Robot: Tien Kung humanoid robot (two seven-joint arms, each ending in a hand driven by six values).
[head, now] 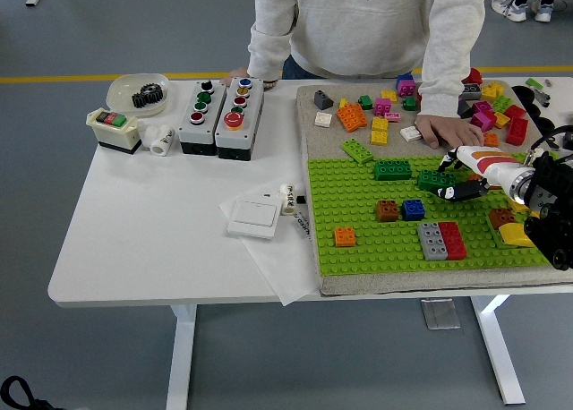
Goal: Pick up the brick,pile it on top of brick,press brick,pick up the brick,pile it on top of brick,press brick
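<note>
Dark green brick (434, 179) sits flat on the green baseplate (358, 222), beside another green brick (392, 169)

Even, bright overhead light; soft short shadows under the white rectangular table (161, 240). No glare. Focus sharp throughout; the right hand (464, 179) slightly soft, bricks beside it crisp.

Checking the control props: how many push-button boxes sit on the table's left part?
2: a grey button box with green buttons, and another button box touching its right side, bearing a red button.

two button boxes (221, 108), gear in white bowl (137, 92), wall switch (253, 218) on paper, person in grey sweatshirt (358, 21)
</note>
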